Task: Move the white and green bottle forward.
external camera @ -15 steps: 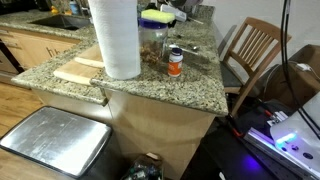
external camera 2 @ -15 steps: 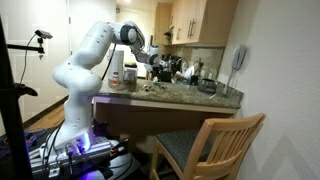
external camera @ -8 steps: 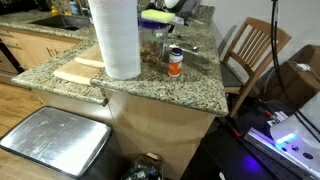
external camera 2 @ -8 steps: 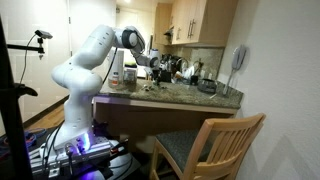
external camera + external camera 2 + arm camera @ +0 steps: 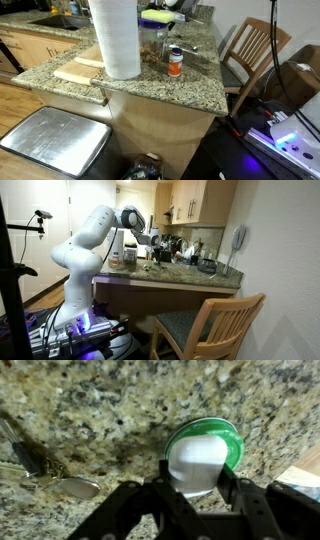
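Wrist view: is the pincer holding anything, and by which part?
Cannot tell for sure. The pincer straddles the white top of the white and green bottle, with its fingers close on both sides, but firm contact isn't clear.

Gripper (image 5: 159,242) — too small, jaws indistinct.

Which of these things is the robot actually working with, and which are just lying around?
Part of the job: white and green bottle; gripper, straddling it.
Just lying about: paper towel roll; cutting board; small orange bottle; wooden chair.
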